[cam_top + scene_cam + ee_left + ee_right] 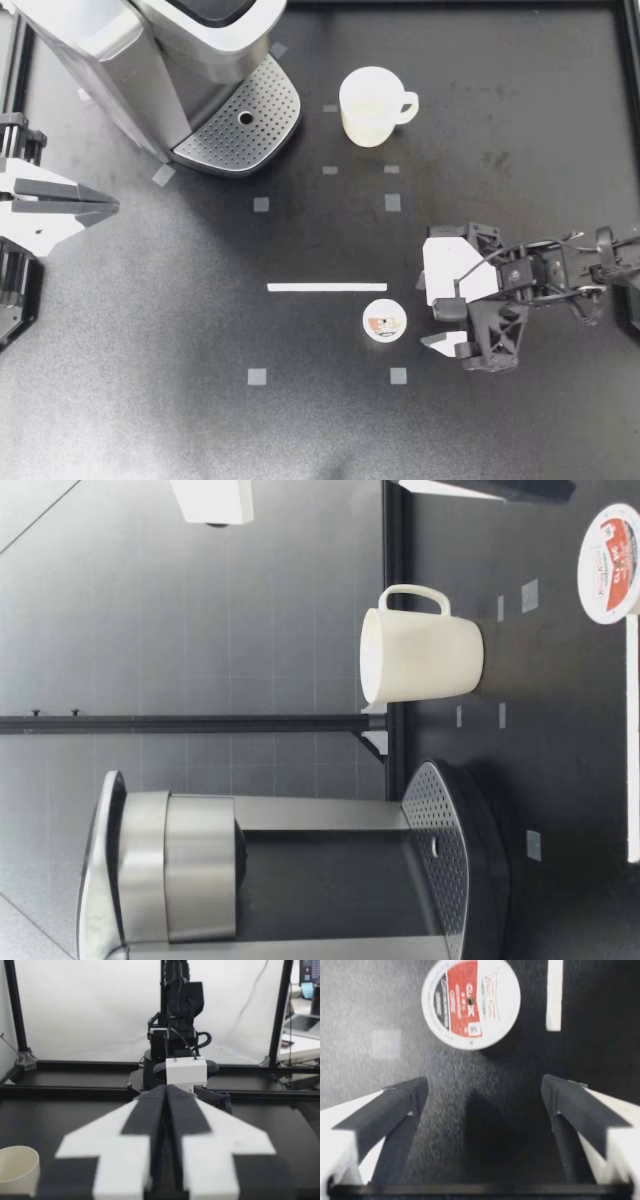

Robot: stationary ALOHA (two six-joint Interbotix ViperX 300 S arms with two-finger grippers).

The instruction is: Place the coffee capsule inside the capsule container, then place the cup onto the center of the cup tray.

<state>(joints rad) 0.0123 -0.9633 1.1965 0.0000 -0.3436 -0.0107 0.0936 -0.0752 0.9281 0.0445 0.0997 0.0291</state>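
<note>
Right gripper [425, 312], far from coffee machine [150, 60]: white fingers w/ black pads, black bracketed wrist, thin black cables looping behind. Left gripper [105, 205], nearer it: same white/black wedge fingers, poss. a white block behind.

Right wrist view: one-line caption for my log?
Open right gripper, coffee capsule lying just ahead of its fingers.

left pincer [110, 206]: closed, level | right pincer [428, 312]: spread wide, apparently angled down

Black table [150, 400]; white backdrop [90, 1010]
</note>
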